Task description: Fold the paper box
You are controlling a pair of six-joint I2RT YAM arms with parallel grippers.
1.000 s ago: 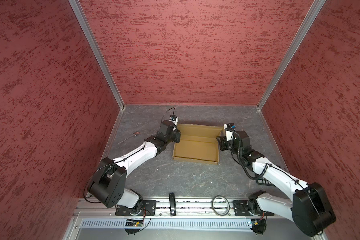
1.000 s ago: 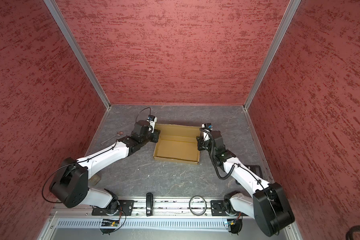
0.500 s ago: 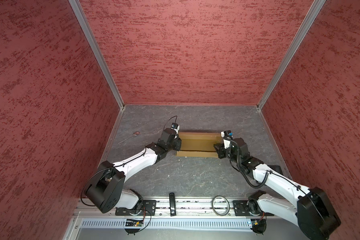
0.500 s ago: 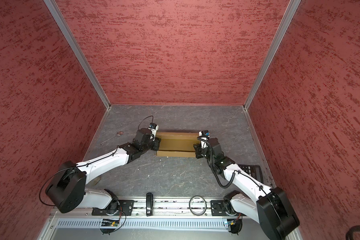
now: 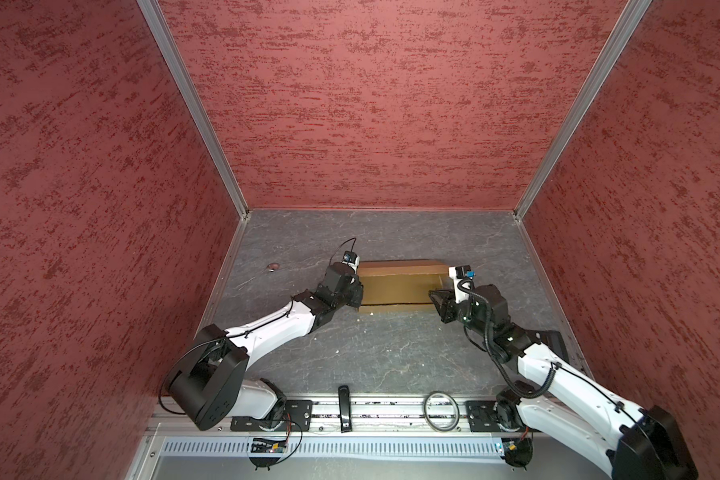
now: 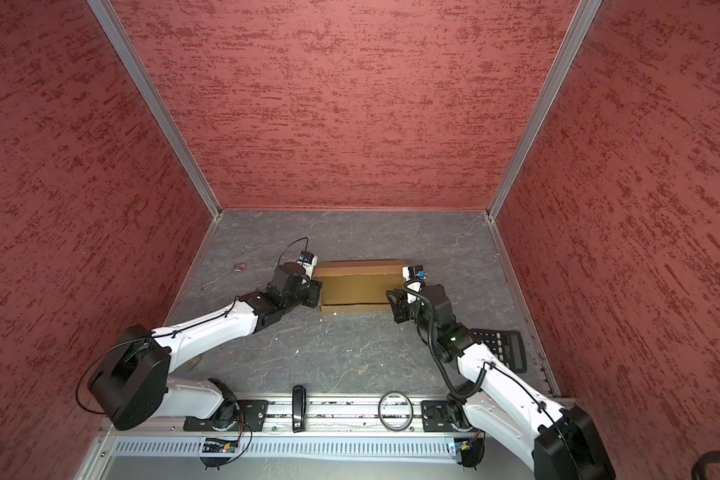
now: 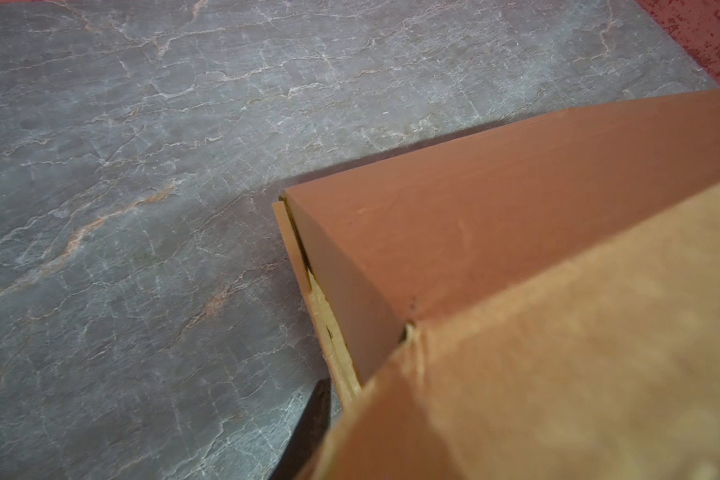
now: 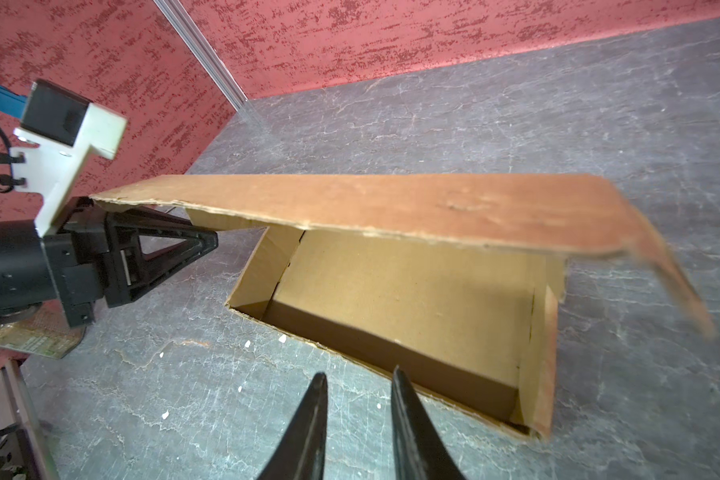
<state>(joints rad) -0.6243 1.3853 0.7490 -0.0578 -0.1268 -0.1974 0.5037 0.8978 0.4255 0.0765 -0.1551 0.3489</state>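
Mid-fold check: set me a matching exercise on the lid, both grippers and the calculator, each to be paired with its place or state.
Things:
1. lid
2. left gripper
3. right gripper
4. calculator

Places or states:
A. jaws apart, nothing between them
B. on the table beside the right arm
C. half-closed, slanting above the open tray
D. at the lid's left end in both top views

Pairs: 1-C; 2-D; 3-A; 4-B
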